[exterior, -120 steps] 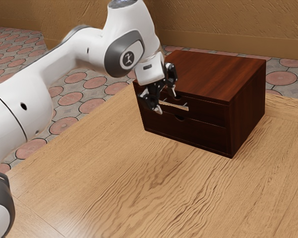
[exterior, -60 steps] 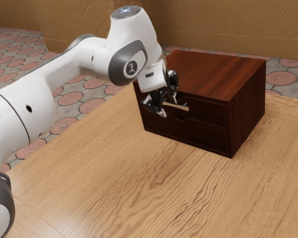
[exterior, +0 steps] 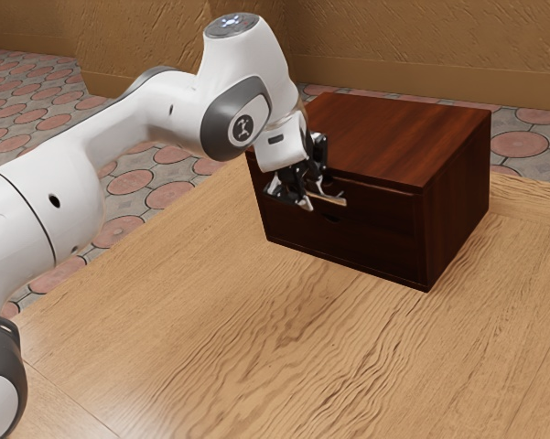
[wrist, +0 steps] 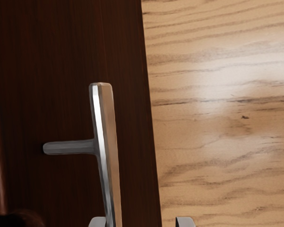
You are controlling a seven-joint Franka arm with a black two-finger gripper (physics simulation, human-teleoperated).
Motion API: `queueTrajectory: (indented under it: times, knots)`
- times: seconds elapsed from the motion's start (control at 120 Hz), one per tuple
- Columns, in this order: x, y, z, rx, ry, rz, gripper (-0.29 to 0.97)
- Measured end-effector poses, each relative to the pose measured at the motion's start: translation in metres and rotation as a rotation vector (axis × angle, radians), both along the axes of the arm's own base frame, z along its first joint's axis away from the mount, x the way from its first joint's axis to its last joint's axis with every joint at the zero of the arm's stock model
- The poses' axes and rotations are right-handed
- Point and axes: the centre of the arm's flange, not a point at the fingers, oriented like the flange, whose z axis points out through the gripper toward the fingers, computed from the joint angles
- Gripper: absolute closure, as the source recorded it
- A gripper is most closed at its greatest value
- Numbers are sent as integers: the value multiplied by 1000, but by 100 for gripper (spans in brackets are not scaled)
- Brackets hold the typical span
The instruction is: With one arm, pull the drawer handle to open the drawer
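A dark wooden cabinet [exterior: 393, 137] stands on the table with two drawers in its front. The upper drawer front [exterior: 375, 203] stands slightly out from the cabinet and carries a thin metal bar handle [exterior: 331, 198]. My gripper [exterior: 302, 189] is at the end of that handle nearer the exterior view's left, fingers straddling the bar. In the wrist view the handle [wrist: 104, 151] runs down between my fingertips [wrist: 97, 221] and lies beside one of them, with a wide gap to the other. The gripper [wrist: 141, 222] is open.
The cabinet sits on a light wooden table [exterior: 256, 338]. A lower drawer [exterior: 348, 240] with a small notch lies under the handle. Tiled floor [exterior: 146, 174] and a wooden wall run behind. The white arm [exterior: 119, 146] comes in from the exterior view's left.
My hand has moved in toward the drawer front and down onto the handle's end. The fingers stand closer together than before. The drawer has come out slightly.
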Motion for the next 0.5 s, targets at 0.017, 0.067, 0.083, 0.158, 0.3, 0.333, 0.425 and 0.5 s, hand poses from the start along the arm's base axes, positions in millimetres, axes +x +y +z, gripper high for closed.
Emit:
queueTrajectory:
  times: [0.017,0.067,0.083,0.158,0.3,0.333,0.425,0.5]
  knots:
    - [0,0,0,0,0,0,59]
    - [0,0,0,3,-1,-1,61]
    - [0,0,0,4,-1,-1,62]
    - [0,0,0,8,-4,-2,66]
    - [0,1,0,10,-7,-2,73]
    - [0,1,0,9,-7,-1,74]
    - [-1,2,-1,6,-11,0,76]
    - [-1,2,-1,4,-13,2,77]
